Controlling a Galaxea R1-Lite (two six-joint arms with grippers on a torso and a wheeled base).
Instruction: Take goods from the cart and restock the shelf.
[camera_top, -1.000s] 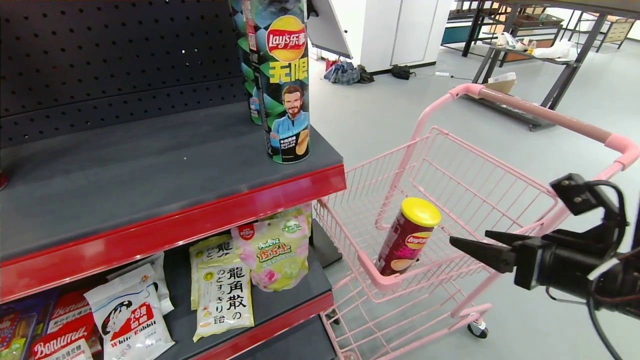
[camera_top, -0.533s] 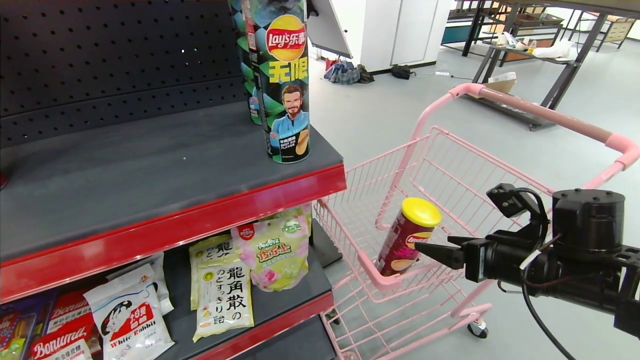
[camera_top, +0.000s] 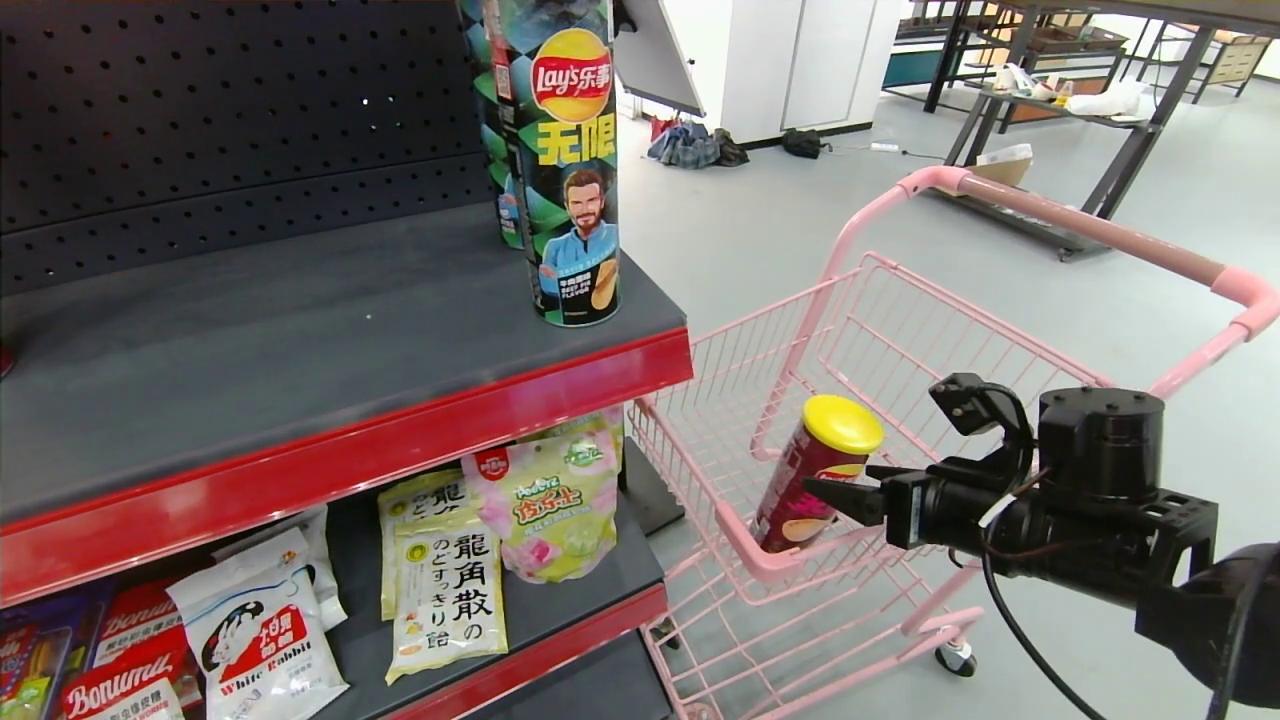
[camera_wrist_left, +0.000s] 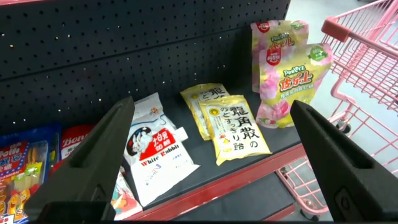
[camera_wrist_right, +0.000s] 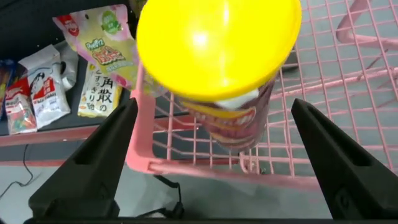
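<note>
The dark red cardboard crisp tube with a yellow plastic lid (camera_top: 812, 480) looks light and stiff along its length, but its thin wall would probably dent under a hard squeeze and its glossy wrap may slip, so a moderate pinch across the upper body, just below the lid's rim, seems the best hold. The lid itself would likely pop off if gripped. The tube is a slim cylinder printed with a yellow-and-red emblem and a picture of crisps low on its side. Its lid is smooth and shiny. It stands tilted inside the pink wire shopping cart (camera_top: 742, 551), its foot in the basket corner nearest the red-edged grey store shelf (camera_top: 400, 428). The right gripper (camera_top: 836, 477) sits at the cart's near rim with its jaws spread wide, one finger on each side of the tube and clear of it, holding nothing. The left gripper (camera_wrist_left: 211, 102), in front of the shelf with the candy bags, is likewise spread wide and empty.
</note>
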